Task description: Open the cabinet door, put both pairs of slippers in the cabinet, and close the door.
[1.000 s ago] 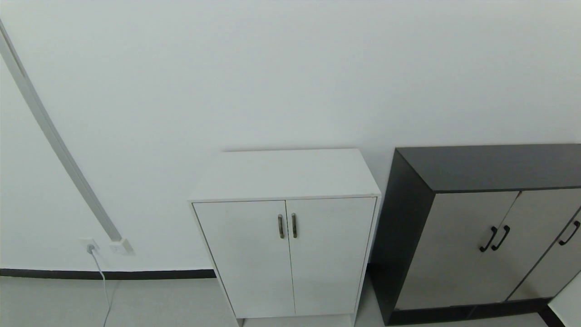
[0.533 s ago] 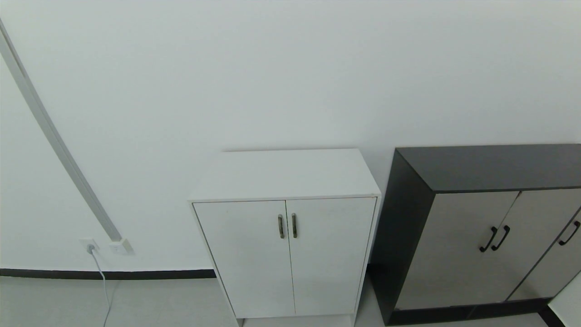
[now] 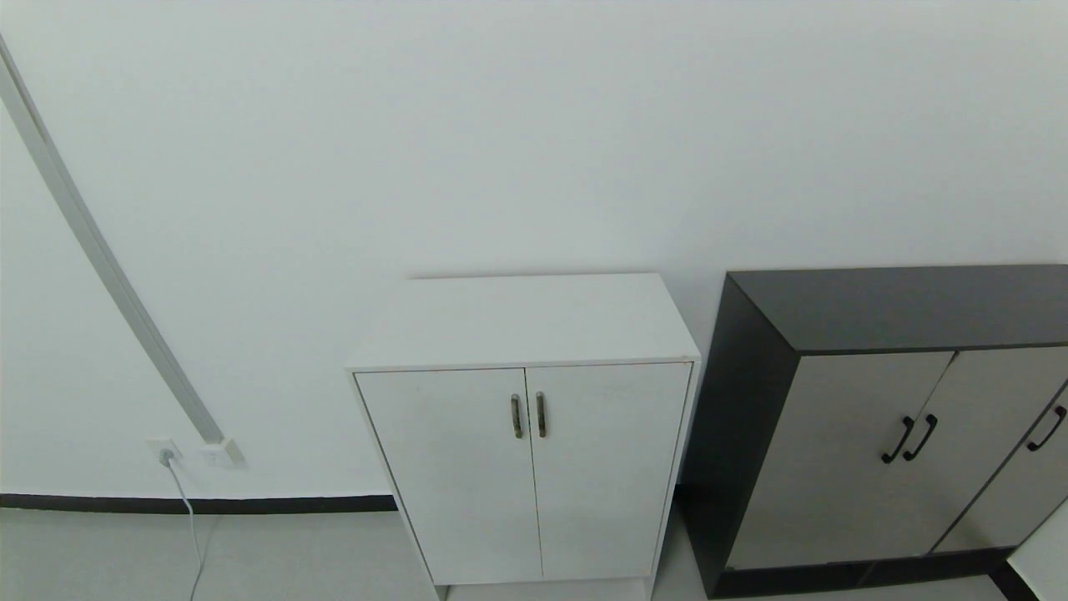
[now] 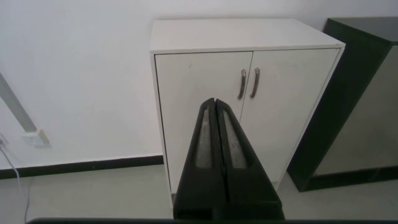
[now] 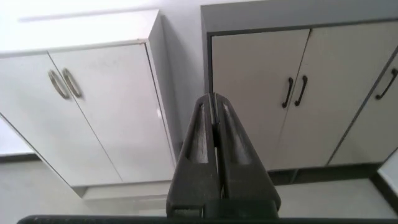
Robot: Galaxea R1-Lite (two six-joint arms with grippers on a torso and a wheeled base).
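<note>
White cabinet stands beyond left pincer.

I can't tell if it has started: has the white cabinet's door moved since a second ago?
No. The white cabinet doors stay shut, unmoved beside the black cabinet.

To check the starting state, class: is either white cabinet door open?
No, both doors of the white cabinet sit flush and shut.
</note>
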